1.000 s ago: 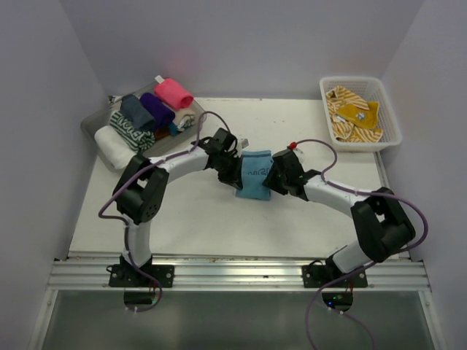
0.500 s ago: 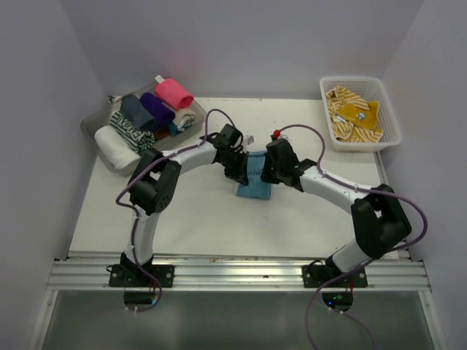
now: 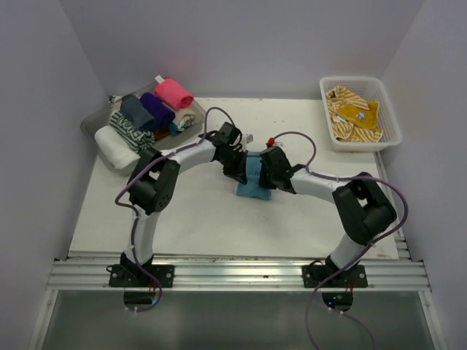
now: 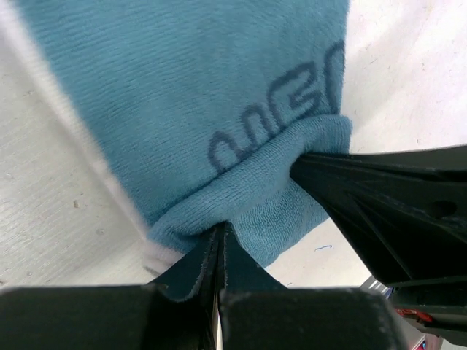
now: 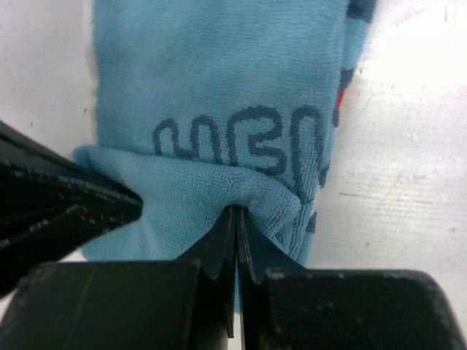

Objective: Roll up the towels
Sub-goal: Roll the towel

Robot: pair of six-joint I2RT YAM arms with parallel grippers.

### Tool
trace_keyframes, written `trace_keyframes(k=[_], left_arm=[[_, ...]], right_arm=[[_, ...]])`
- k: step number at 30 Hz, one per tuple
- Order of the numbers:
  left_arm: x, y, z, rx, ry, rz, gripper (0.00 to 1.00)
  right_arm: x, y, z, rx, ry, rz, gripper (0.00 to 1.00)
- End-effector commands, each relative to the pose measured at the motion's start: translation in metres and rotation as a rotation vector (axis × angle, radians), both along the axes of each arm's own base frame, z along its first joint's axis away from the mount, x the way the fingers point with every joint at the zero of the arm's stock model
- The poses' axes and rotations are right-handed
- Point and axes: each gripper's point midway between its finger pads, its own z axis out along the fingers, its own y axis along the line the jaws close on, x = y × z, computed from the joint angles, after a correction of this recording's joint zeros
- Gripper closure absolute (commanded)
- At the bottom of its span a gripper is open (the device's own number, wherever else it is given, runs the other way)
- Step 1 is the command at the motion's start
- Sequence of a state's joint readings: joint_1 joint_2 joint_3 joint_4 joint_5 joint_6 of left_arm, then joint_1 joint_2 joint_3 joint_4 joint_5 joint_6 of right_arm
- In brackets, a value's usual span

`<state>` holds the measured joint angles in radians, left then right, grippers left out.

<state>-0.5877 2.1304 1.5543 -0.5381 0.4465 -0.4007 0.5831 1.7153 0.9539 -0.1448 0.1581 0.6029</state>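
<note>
The blue towel point(image 3: 252, 182) lies mid-tabletop point(image 3: 182, 211), between the two claws. The left claw point(image 3: 238, 165) is clenched on it, as it was a second ago: in the left wrist view the left claw point(image 4: 220, 244) pinches the turned-over edge of the towel point(image 4: 197, 87) just below the dark lettering. The right claw point(image 3: 265, 173) is what differs. A second ago it stood part-spread at the towel's right edge; now it has slid inward and clamped tight. In its own view the right claw point(image 5: 235, 226) nips the same folded lip of the towel point(image 5: 219, 80), beside the left claw's finger point(image 5: 58, 204). The right elbow has drawn in towards the middle, and the towel shows narrower between the claws than before. The pink towel point(image 3: 174, 92) rests on the tray point(image 3: 98, 135) far left and the yellow towel point(image 3: 354, 113) in the basket point(image 3: 394, 120) far right, both unmoved.
</note>
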Motion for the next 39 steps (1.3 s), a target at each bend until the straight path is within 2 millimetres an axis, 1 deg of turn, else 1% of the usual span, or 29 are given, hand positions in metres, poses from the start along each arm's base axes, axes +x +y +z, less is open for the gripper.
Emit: trace_keyframes(k=[1, 2, 3, 7, 9, 11, 12, 13, 14, 15, 16, 17, 18, 19, 22, 23, 25, 26, 27, 29, 30, 32, 33, 34, 35, 36, 37, 38, 39], left_arm=[[0.014, 0.011, 0.013, 0.011, -0.05, -0.003, 1.0], [0.015, 0.012, 0.013, 0.011, -0.05, -0.001, 1.0], [0.015, 0.011, 0.014, 0.004, -0.05, -0.004, 1.0], [0.016, 0.007, 0.012, -0.013, -0.042, -0.008, 1.0], [0.014, 0.004, 0.012, -0.023, -0.03, -0.013, 1.0], [0.012, 0.004, 0.013, -0.027, -0.026, -0.012, 1.0], [0.013, 0.005, 0.017, -0.029, -0.034, -0.01, 1.0], [0.013, 0.006, 0.02, -0.028, -0.042, -0.009, 1.0], [0.014, 0.006, 0.024, -0.031, -0.052, -0.009, 1.0], [0.016, 0.006, 0.033, -0.033, -0.072, -0.009, 1.0], [0.016, 0.007, 0.038, -0.034, -0.077, -0.006, 1.0], [0.018, 0.006, 0.047, -0.042, -0.095, -0.008, 1.0], [0.02, 0.006, 0.057, -0.053, -0.112, -0.008, 0.99], [0.019, 0.007, 0.061, -0.051, -0.112, -0.009, 0.98], [0.021, 0.006, 0.083, -0.081, -0.139, -0.019, 0.93], [0.022, 0.006, 0.087, -0.089, -0.144, -0.021, 0.9], [0.02, 0.007, 0.093, -0.098, -0.147, -0.026, 0.88], [0.021, 0.007, 0.095, -0.1, -0.149, -0.024, 0.87], [0.021, 0.007, 0.097, -0.105, -0.149, -0.025, 0.87], [0.023, 0.011, 0.098, -0.104, -0.143, -0.008, 0.87], [0.023, 0.013, 0.1, -0.107, -0.141, -0.003, 0.88], [0.026, 0.023, 0.096, -0.096, -0.123, 0.037, 0.89], [0.027, 0.028, 0.098, -0.096, -0.126, 0.056, 0.89], [0.034, 0.037, 0.098, -0.103, -0.135, 0.086, 0.89], [0.029, 0.045, 0.086, -0.091, -0.1, 0.119, 0.89], [0.028, 0.051, 0.088, -0.1, -0.103, 0.141, 0.89], [0.033, 0.058, 0.087, -0.116, -0.113, 0.169, 0.89], [0.025, 0.064, 0.075, -0.11, -0.074, 0.191, 0.89], [0.024, 0.068, 0.076, -0.114, -0.077, 0.207, 0.89]], right_arm=[[-0.037, -0.014, -0.02, -0.051, 0.07, -0.01, 1.0], [-0.042, -0.011, -0.014, -0.026, 0.063, -0.019, 1.0], [-0.051, -0.01, -0.017, -0.022, 0.075, -0.017, 1.0], [-0.078, 0.014, -0.003, 0.055, 0.076, -0.02, 1.0], [-0.078, 0.017, 0.006, 0.057, 0.053, -0.033, 1.0], [-0.078, 0.011, 0.012, 0.028, 0.039, -0.035, 1.0], [-0.073, 0.01, 0.023, 0.015, 0.001, -0.037, 1.0], [-0.074, 0.005, 0.027, -0.029, -0.009, -0.005, 0.99], [-0.073, 0.004, 0.033, -0.056, -0.027, 0.011, 0.96], [-0.065, 0.004, 0.047, -0.08, -0.069, 0.021, 0.88], [-0.07, 0.005, 0.054, -0.129, -0.087, 0.084, 0.84], [-0.067, 0.009, 0.065, -0.142, -0.113, 0.11, 0.79], [-0.066, 0.008, 0.07, -0.178, -0.131, 0.126, 0.72], [-0.071, 0.011, 0.072, -0.218, -0.144, 0.193, 0.68], [-0.072, 0.024, 0.083, -0.279, -0.199, 0.303, 0.58], [-0.07, 0.031, 0.085, -0.286, -0.206, 0.331, 0.57], [-0.071, 0.041, 0.086, -0.321, -0.221, 0.398, 0.53], [-0.071, 0.046, 0.081, -0.341, -0.217, 0.421, 0.53], [-0.07, 0.054, 0.085, -0.342, -0.229, 0.435, 0.52], [-0.073, 0.068, 0.082, -0.358, -0.239, 0.493, 0.49], [-0.071, 0.074, 0.074, -0.377, -0.225, 0.508, 0.49], [-0.07, 0.082, 0.066, -0.417, -0.224, 0.533, 0.48], [-0.07, 0.083, 0.052, -0.447, -0.196, 0.551, 0.48], [-0.07, 0.084, 0.046, -0.456, -0.188, 0.554, 0.47], [-0.069, 0.083, 0.041, -0.47, -0.185, 0.549, 0.47], [-0.068, 0.08, 0.032, -0.494, -0.175, 0.548, 0.47], [-0.067, 0.079, 0.029, -0.504, -0.178, 0.538, 0.47], [-0.068, 0.075, 0.024, -0.519, -0.172, 0.532, 0.47], [-0.066, 0.072, 0.021, -0.536, -0.174, 0.521, 0.46]])
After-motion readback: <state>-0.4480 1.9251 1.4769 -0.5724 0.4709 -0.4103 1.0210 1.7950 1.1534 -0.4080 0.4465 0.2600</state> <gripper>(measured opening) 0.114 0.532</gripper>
